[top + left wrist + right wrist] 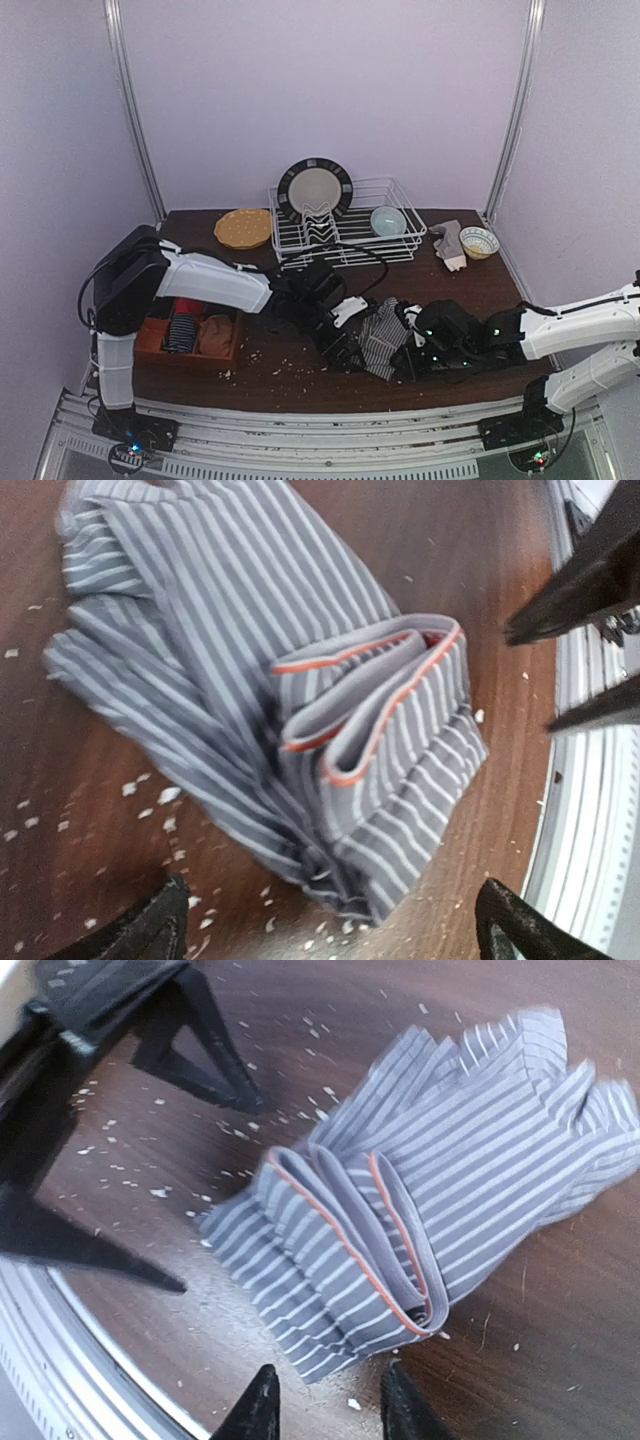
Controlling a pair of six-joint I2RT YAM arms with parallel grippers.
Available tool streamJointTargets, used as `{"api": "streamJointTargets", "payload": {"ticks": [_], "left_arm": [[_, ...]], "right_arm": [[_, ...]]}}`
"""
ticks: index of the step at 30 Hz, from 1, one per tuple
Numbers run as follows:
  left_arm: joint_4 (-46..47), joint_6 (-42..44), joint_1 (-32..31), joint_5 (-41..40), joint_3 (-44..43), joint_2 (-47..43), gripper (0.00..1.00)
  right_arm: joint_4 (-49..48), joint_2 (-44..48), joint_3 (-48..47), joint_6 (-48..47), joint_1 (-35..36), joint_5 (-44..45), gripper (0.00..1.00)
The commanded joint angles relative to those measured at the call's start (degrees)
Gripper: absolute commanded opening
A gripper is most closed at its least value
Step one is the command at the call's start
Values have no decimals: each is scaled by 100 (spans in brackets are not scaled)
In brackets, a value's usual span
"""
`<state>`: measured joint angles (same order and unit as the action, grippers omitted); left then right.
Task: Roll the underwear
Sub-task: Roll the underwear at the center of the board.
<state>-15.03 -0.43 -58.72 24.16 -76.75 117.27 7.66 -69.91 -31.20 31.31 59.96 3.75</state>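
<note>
One piece of underwear [380,335], dark with fine white stripes and an orange-edged waistband, lies partly rolled on the brown table. In the left wrist view the striped underwear [300,680] spreads ahead of my left gripper [335,935], whose jaws stand wide open on either side of its near corner, holding nothing. In the right wrist view the rolled end of the underwear [430,1210] lies just beyond my right gripper [328,1395], its jaws a little apart and empty. From above, the left gripper [340,345] and right gripper [410,355] flank the cloth.
A brown box [150,340] at the left holds red, black and orange-brown garments. A grey-beige cloth [448,243] lies by a small bowl [478,242] at the back right. Behind stand a wire dish rack [345,245], a plate [315,188] and a yellow dish [243,228]. Crumbs dot the table.
</note>
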Motion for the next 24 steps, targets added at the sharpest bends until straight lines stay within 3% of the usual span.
{"api": "streamJointTargets", "payload": {"ticks": [1,6,12,24], "left_arm": [[799,-312,9,-924,539,-780,98],[1606,-661,10,-2129,1639,-1887,98],[2425,-1207,9,-2888,2868,-2899,98],[2443,-1097,10,-2702,3358,-3357,97]], "right_arm": [[212,393,-243,-707,207,21,36],[696,-182,-880,-1441,415,-94,38],[1107,-1253,-1521,-1816,493,-64,46],[1416,-2324,-1994,-2035,510,299,52]]}}
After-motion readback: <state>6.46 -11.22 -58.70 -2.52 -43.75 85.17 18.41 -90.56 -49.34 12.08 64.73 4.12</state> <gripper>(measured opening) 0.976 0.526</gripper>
